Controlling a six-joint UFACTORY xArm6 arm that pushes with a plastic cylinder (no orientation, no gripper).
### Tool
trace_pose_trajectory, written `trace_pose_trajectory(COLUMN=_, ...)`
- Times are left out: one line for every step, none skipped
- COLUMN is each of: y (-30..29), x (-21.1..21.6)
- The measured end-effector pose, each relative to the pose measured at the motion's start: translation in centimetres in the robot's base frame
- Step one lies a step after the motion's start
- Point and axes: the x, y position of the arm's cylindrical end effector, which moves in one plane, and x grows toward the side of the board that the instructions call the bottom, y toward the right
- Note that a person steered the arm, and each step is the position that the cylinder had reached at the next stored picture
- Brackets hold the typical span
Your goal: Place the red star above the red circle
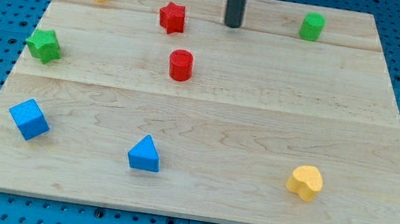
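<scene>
While my tip stands at the view's top, to the right of the red star and apart from it, nothing is being pushed; there is no gripper on this rig, only the bare rod, touching no block.

Red star: near the top edge of the board, up and slightly left of the red circle, the two near but not touching.

Judgement: star is already roughly above the circle; only a small shift to the view's right seems needed to line it up.

Method: bring the tip round to the star's left side, passing along its top side so as not to knock it. Push rightward, short and slow, through the star's centre to limit spin. Keep clear of the circle. Stop once the star sits directly over it.
</scene>
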Motion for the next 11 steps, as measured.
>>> trace_pose_trajectory(y=0.5, x=-0.1)
trace_pose_trajectory(y=0.5, x=-0.1)
trace_pose_trajectory(y=0.5, x=0.0)
trace_pose_trajectory(y=0.5, x=0.2)
trace_pose_trajectory(y=0.5, x=0.6)
trace_pose_trajectory(y=0.5, x=0.3)
trace_pose_trajectory(y=-2.5, x=-2.9)
trace_pose_trajectory(y=-10.2, x=-4.2)
trace_pose_trajectory(y=-10.8, x=-2.4)
trace_pose_trajectory(y=-11.7, x=1.3)
trace_pose_trajectory(y=-4.6, x=8.0)
